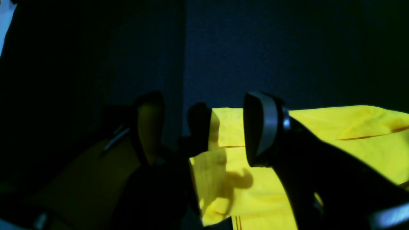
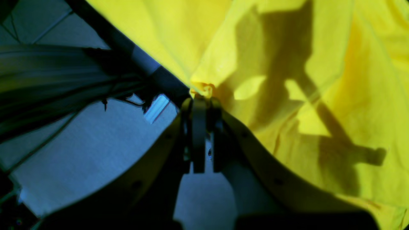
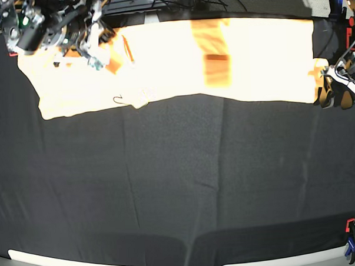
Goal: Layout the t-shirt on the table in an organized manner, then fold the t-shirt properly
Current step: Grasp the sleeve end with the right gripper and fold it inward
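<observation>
T-shirt (image 3: 180, 62) in pale orange-yellow lies stretched into a long band across the far edge of the table (image 3: 180, 186), which is draped in black cloth. Its near hem runs roughly straight, with a small crumpled bump toward the side where the right arm works.

At that far corner, the right gripper (image 2: 203, 95) has its jaws pressed tightly together, pinching a small bunched fold of the yellow fabric at their tips; the cloth fans out from that pinch, crossed by the arm's shadow.

At the opposite end, the left gripper (image 1: 204, 127) hovers over the shirt's edge with its two fingers (image 1: 260, 127) spread wide apart, holding nothing. Folded layers of the shirt lie beneath it. A red and blue clamp (image 3: 349, 240) grips the near table corner.
</observation>
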Tool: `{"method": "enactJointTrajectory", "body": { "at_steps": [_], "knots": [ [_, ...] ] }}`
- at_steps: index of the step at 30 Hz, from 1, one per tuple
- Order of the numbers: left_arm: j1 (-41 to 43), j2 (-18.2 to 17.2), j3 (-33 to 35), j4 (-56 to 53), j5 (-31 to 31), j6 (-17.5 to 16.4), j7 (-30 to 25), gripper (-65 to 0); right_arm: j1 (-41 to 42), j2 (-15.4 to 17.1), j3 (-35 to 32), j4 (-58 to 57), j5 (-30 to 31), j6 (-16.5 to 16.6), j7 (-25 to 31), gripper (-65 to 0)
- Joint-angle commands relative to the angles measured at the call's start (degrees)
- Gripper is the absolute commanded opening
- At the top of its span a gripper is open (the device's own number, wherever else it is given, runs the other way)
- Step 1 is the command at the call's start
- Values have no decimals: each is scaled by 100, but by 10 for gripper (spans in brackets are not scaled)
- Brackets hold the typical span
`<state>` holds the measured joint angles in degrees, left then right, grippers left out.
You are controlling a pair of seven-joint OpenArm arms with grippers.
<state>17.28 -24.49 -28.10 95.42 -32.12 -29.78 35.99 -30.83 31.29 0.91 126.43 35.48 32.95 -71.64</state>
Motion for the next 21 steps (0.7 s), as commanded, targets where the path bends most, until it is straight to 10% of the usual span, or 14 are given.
{"method": "enactJointTrajectory", "body": {
  "at_steps": [1,7,21],
  "knots": [
    [-44,-107,-46,105,-76,0,-138,-281,28,61,31,107,35,2,81,-650],
    [-44,-107,-46,105,-76,0,-129,-281,55,61,31,107,376,33,623,-356],
    [485,-107,-48,94,-162,4,-83,-281,1436,61,31,-197,-103,-177,1209,-344]
  ]
}}
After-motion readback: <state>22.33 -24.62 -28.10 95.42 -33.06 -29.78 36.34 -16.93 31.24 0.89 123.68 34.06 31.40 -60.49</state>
